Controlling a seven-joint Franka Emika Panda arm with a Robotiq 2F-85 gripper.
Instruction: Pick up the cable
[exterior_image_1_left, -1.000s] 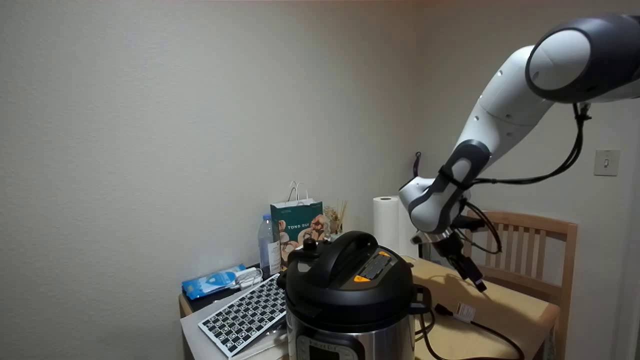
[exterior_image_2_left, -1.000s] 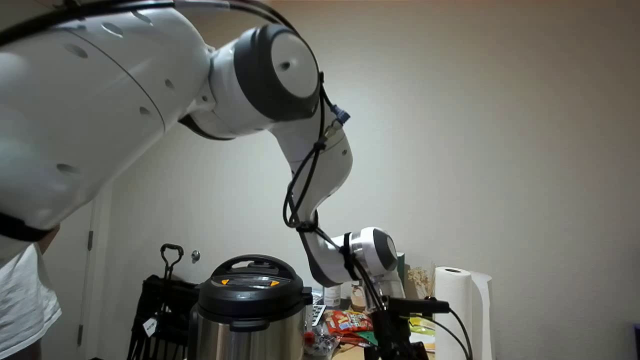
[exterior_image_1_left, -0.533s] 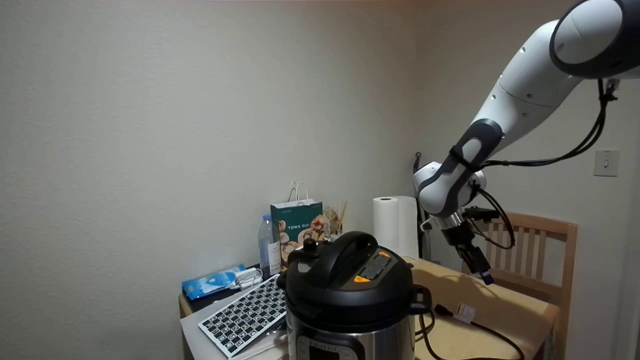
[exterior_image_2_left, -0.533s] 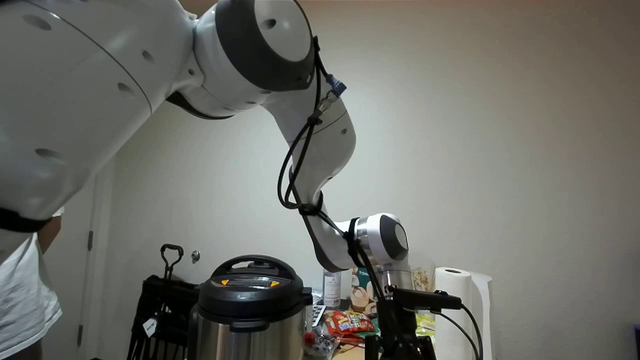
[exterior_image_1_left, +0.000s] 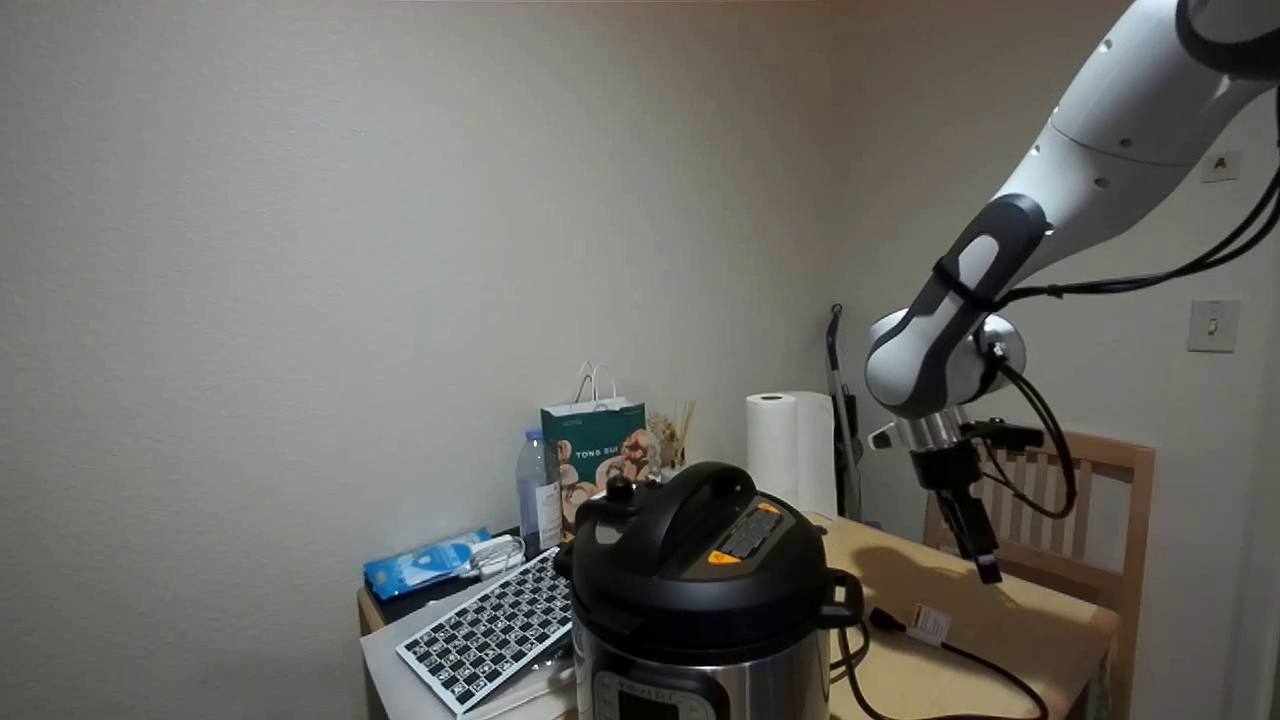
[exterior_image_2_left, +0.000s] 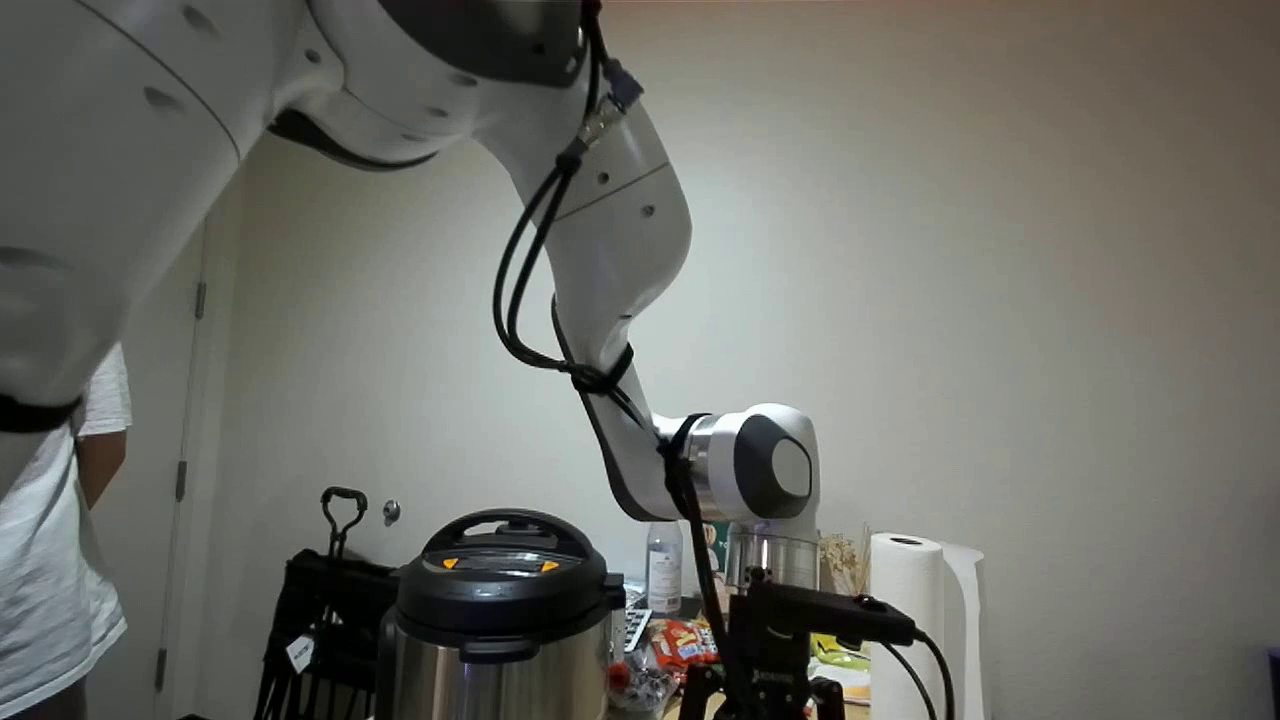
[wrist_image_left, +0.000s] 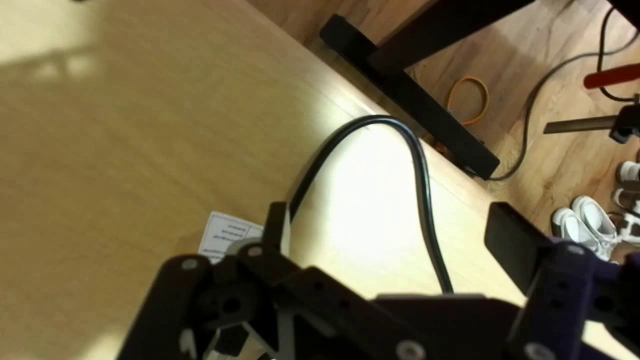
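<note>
Hovering wide, nothing held: black two-finger gripper (wrist_image_left: 392, 232), well clear of the round steel-and-black pressure cooker (exterior_image_1_left: 700, 610). Thin black flexible power cord (wrist_image_left: 424, 194) lies on the pale wood tabletop (wrist_image_left: 150, 150), looping out beside the cooker. Risks: closing too high would miss something that slim; going too low could pin it. Can't see if it's plugged into the cooker; if so, lifting may tug.
</note>
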